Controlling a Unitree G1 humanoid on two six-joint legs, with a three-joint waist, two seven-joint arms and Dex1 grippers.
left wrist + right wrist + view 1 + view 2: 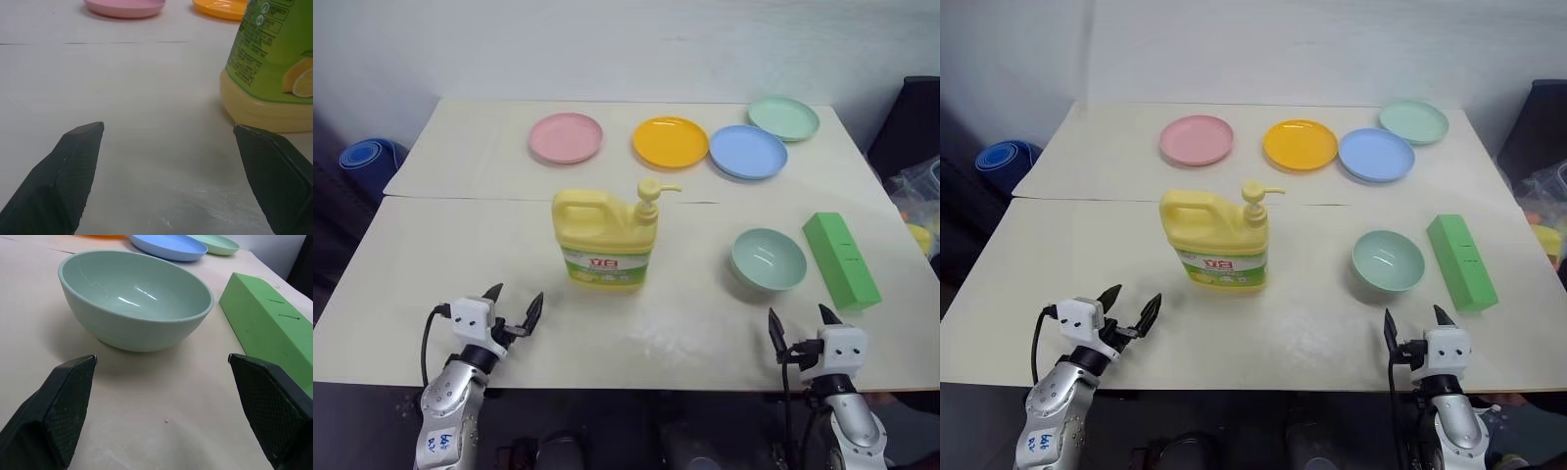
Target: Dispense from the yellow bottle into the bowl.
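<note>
Two splayed grippers, left gripper (517,301) and right gripper (800,321), apparently empty.

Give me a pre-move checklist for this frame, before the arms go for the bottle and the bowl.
1. Left tool open and empty: ok.
2. Right tool open and empty: ok.
3. Yellow bottle upright on the table, pump on top: ok.
4. Bowl upright, nothing in it: ok.
5. Pump spout over the bowl: not ok; the bowl stands apart, on the bottle's right.
6. Green block clear of the bowl: ok, a gap shows in the right wrist view.
</note>
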